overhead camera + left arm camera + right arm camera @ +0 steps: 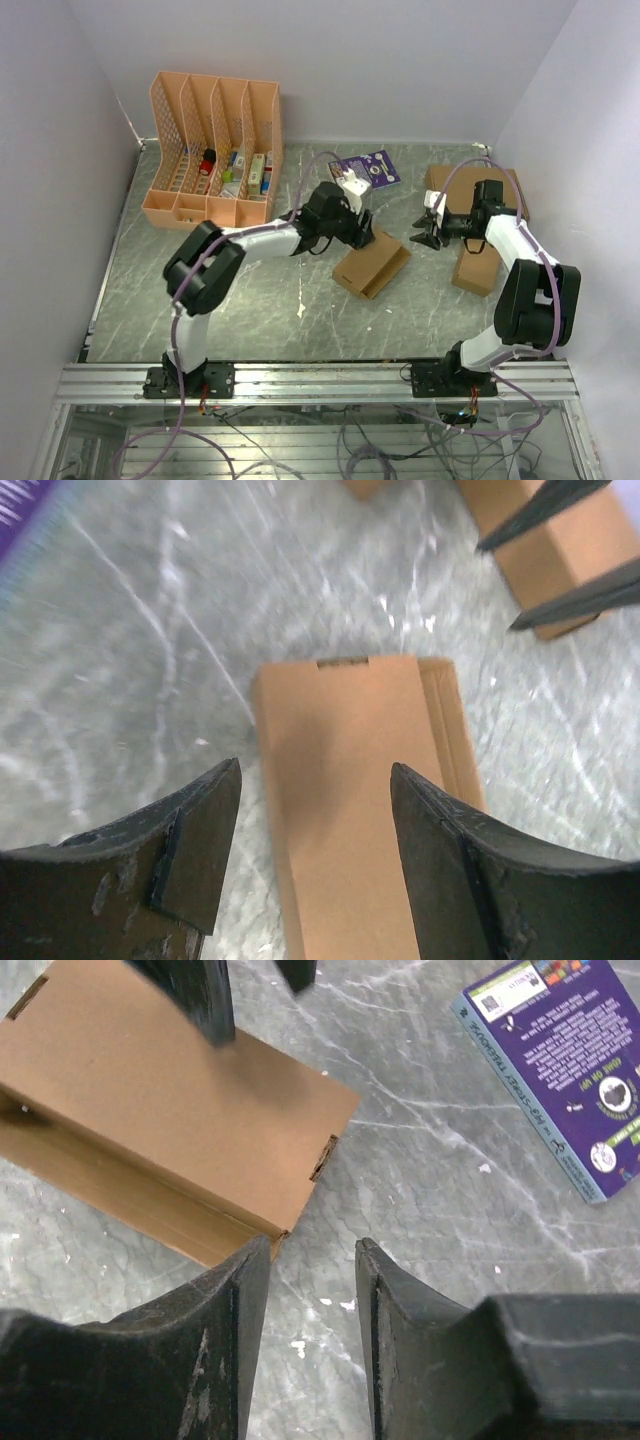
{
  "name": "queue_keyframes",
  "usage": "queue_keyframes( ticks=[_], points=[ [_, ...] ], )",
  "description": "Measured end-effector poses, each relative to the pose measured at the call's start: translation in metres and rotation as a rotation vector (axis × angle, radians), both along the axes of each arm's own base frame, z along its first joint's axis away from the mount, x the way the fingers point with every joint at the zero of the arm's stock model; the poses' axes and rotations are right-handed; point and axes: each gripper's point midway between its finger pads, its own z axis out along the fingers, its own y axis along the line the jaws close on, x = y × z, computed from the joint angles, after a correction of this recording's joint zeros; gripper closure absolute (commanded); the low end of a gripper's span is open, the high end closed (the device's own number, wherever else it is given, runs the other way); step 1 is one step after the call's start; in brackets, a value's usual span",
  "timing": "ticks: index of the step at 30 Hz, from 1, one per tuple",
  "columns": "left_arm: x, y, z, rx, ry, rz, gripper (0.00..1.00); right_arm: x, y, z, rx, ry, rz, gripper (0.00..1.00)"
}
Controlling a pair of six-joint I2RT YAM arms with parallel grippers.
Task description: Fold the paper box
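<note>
Arms (255, 240) (525, 285): 2 | paper box (372, 263): 1 | purple packet (367, 168): 1

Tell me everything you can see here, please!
paper box: one, brown, middle of the table
small carton: one, brown, right of the paper box
big cardboard box: one, brown, far right corner
packet: one, purple, far middle
file rack: one, peach, far left
small things: several, mixed colours, inside the file rack
table: one, grey marbled, under everything
left gripper: one, black, open, above the paper box
right gripper: one, black, open, beside the paper box
</note>
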Motion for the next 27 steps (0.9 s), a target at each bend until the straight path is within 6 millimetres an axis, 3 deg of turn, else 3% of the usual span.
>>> queue_keyframes(
  ticks=[4, 5, 6, 7, 9, 11, 13, 16, 19, 22, 27],
  points=[
    [0.011, 0.021, 0.068, -0.095, -0.112, 0.126, 0.31, 0.007, -0.003, 0.004, 0.022, 0.027, -0.093, 0.73],
    [0.011, 0.026, 0.067, -0.102, -0.108, 0.157, 0.39, 0.009, -0.004, 0.004, 0.026, 0.035, -0.117, 0.79],
    [0.01, 0.035, 0.1, -0.156, -0.147, 0.184, 0.47, 0.01, -0.006, 0.003, 0.028, 0.045, -0.138, 0.86],
    [0.005, 0.044, 0.111, -0.185, -0.152, 0.213, 0.56, 0.012, -0.007, 0.002, 0.03, 0.06, -0.165, 0.91],
    [-0.004, 0.056, 0.115, -0.213, -0.134, 0.247, 0.75, 0.014, -0.01, -0.002, 0.029, 0.078, -0.196, 0.99],
    [-0.023, 0.074, 0.097, -0.209, -0.067, 0.285, 0.88, 0.016, -0.013, -0.006, 0.026, 0.097, -0.23, 1.0],
    [-0.041, 0.09, 0.067, -0.183, 0.015, 0.319, 0.93, 0.02, -0.015, -0.011, 0.021, 0.117, -0.262, 1.0],
    [-0.07, 0.115, 0.016, -0.126, 0.145, 0.369, 0.93, 0.026, -0.015, -0.02, 0.003, 0.142, -0.298, 1.0],
    [-0.093, 0.132, -0.021, -0.084, 0.248, 0.408, 0.93, 0.031, -0.008, -0.032, -0.019, 0.172, -0.32, 1.0],
    [-0.104, 0.136, -0.035, -0.079, 0.303, 0.429, 0.93, 0.031, 0.0, -0.046, -0.045, 0.214, -0.336, 1.0],
    [-0.102, 0.126, -0.048, -0.094, 0.338, 0.436, 0.93, 0.03, 0.003, -0.063, -0.079, 0.268, -0.362, 1.0]
  ],
)
